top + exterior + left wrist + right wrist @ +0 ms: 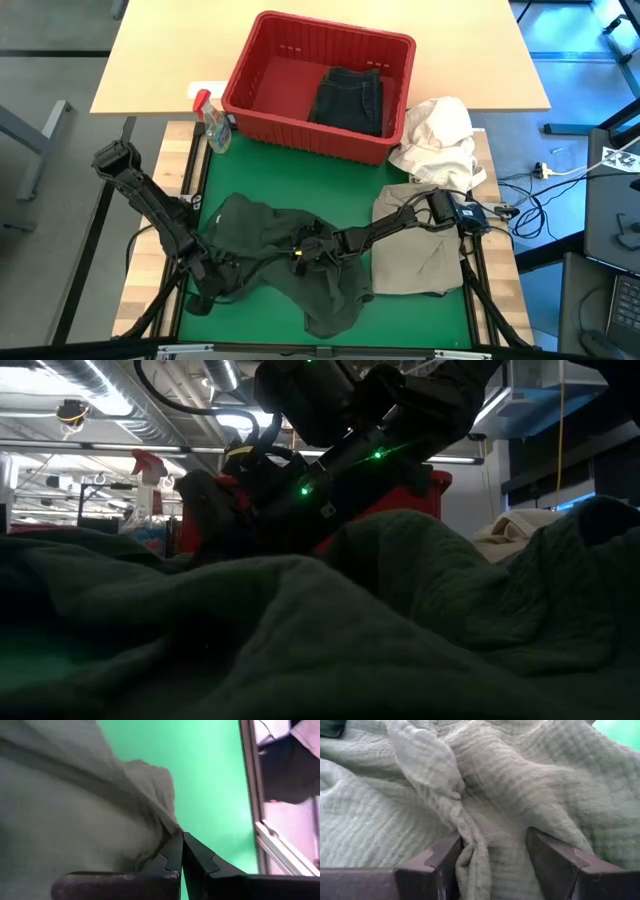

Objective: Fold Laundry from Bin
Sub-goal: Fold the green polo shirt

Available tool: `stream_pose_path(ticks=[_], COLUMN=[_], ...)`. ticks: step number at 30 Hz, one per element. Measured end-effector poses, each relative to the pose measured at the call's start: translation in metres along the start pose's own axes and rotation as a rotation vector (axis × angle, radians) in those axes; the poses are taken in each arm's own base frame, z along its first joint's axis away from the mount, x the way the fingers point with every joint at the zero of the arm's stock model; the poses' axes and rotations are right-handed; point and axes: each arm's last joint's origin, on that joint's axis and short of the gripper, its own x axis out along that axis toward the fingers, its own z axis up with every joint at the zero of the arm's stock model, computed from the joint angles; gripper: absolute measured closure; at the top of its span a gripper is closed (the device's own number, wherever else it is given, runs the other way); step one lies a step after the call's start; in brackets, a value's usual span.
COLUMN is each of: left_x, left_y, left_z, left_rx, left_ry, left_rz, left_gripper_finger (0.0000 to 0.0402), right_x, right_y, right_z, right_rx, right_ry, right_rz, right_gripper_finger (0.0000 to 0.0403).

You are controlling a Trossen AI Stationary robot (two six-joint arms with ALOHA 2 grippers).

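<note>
A dark grey-green garment [290,255] lies crumpled on the green mat, and fills the low view [300,650]. My left gripper [213,278] is shut on its near-left part [181,837]. My right gripper [303,250] stands open on the garment's middle, with cloth between its fingers [493,837]. The red bin [340,27] stands at the far side, with another dark garment [350,98] lying in it. A folded khaki garment [415,250] lies flat on the mat at the right. My left gripper pinches a border of the garment [169,826] between its two fingertips, coming slanting down from the table's left. A creased ridge of cloth runs away from the pinch; one layer or several, I cannot tell. My right gripper's open fingers [445,857] rest in the garment's middle, slanting down from the table's right. A raised fold [469,845] lies against the inner side of one finger. The cloth between the fingers stays on the table.
A white cloth bundle [440,140] lies right of the bin, at the mat's far right corner. A small spray bottle with a red top [213,125] stands left of the bin. Bare green mat [290,175] shows between the bin and the garment.
</note>
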Motion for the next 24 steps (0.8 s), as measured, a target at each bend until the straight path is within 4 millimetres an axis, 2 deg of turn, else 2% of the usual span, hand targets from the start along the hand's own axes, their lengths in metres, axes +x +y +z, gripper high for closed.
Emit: stream_pose_path(ticks=[4,8,12,15,20,24], left_x=[0.0,-0.001,0.0,-0.002,-0.009,-0.017], left_y=[0.002,0.004,0.002,-0.002,-0.011,-0.015], left_z=[0.001,0.004,0.002,0.002,0.01,0.017], left_rx=[0.015,0.021,0.015,-0.054,-0.123,-0.116], left_ry=[-0.099,-0.117,-0.04,0.023,0.016,-0.038], left_rz=[0.113,0.135,0.042,-0.039,-0.083,-0.036], left_gripper_finger=[0.0395,0.0361,0.032,0.03,0.0291,0.03], right_x=[0.0,0.0,0.0,0.0,-0.011,-0.028], right_y=[0.0,0.0,0.0,0.002,0.017,0.043], right_z=[0.0,0.0,0.0,0.002,0.024,0.057], right_rx=[0.0,0.0,-0.007,-0.013,-0.055,-0.051], right_ry=[0.0,0.002,0.006,0.009,-0.009,-0.069], right_rz=[-0.001,0.002,0.014,0.024,0.131,0.283], right_gripper_finger=[0.0187,0.0187,0.0187,0.0187,0.0187,0.0187])
